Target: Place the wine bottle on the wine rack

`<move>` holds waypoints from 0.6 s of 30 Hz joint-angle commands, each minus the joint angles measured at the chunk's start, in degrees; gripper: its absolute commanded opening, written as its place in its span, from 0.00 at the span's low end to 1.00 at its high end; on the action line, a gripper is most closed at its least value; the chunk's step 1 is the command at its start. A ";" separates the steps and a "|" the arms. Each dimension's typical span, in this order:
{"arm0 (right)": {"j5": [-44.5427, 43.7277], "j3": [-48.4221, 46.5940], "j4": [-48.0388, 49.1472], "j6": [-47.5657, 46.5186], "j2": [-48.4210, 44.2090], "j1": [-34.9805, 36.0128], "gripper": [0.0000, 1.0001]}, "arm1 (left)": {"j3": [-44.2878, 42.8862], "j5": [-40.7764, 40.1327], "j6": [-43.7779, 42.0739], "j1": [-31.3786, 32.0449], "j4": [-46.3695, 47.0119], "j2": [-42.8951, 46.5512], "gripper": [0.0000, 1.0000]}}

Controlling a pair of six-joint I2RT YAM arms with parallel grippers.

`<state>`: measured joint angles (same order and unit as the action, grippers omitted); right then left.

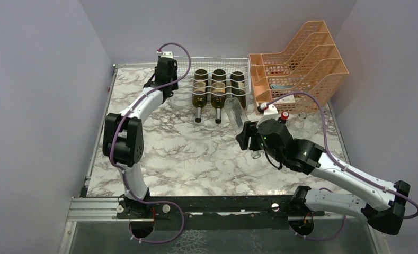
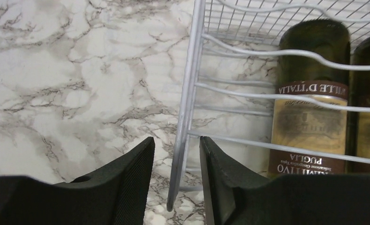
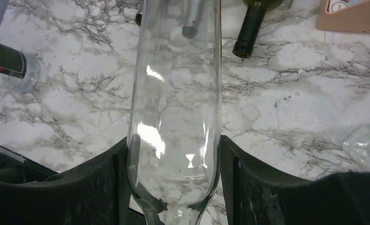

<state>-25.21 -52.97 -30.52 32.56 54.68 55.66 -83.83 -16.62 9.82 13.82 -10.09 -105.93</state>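
- Fingers, left arm: the left fingers [image 2: 126,187] stand slightly parted astride the left edge wire of the wine rack [image 2: 192,70]. A gap shows on each side of the wire.
- Three dark bottles [image 1: 200,87] lie in the rack's cradles, with their necks pointing out over the worktop [image 1: 159,153].
- At the right arm, the right fingers [image 3: 94,187] are clamped on the body of the clear wine bottle [image 3: 173,93]. It is held just in front of the rack's right end, base toward the rack, not yet in a cradle.
- An orange file tray [image 1: 296,63] stands just right of the rack.
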 commanded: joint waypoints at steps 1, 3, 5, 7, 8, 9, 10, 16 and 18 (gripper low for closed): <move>0.55 -0.22 6.08 0.32 0.18 0.00 0.01 | -1.71 -2.69 0.78 -0.07 -4.21 -0.84 0.42; 0.82 -0.29 6.32 0.16 0.40 0.04 0.01 | -1.49 -3.00 0.49 -0.11 -4.79 -1.16 0.36; 1.18 -0.42 6.63 -0.05 0.66 0.05 0.01 | -1.19 -3.02 0.42 -0.20 -5.42 -1.02 0.24; 1.73 -0.55 6.98 -0.56 1.17 0.06 0.01 | -0.26 -3.11 0.61 -0.20 -5.58 -0.02 0.15; 2.02 -0.62 7.24 -0.80 1.56 0.04 0.01 | 0.29 -3.10 0.70 -0.20 -5.66 0.61 0.10; 2.53 -0.71 7.57 -1.18 1.97 0.06 0.01 | 0.78 -2.94 0.91 -0.25 -5.81 1.39 0.06; 3.32 -0.87 8.10 -1.67 2.57 -0.01 0.01 | 1.49 -2.71 1.04 -0.21 -5.96 2.07 0.00; 10.59 -1.43 13.38 -5.26 7.17 0.05 0.01 | 5.87 -0.55 3.13 -0.20 -7.80 6.56 0.00; 13.56 -1.52 15.79 -6.02 9.45 0.03 0.01 | 8.48 0.57 4.55 -0.20 -8.32 7.98 0.00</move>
<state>-18.55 -52.97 -24.73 29.50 61.58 55.66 -79.31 -15.14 11.79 14.33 -14.96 -102.80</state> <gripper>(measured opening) 0.619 0.113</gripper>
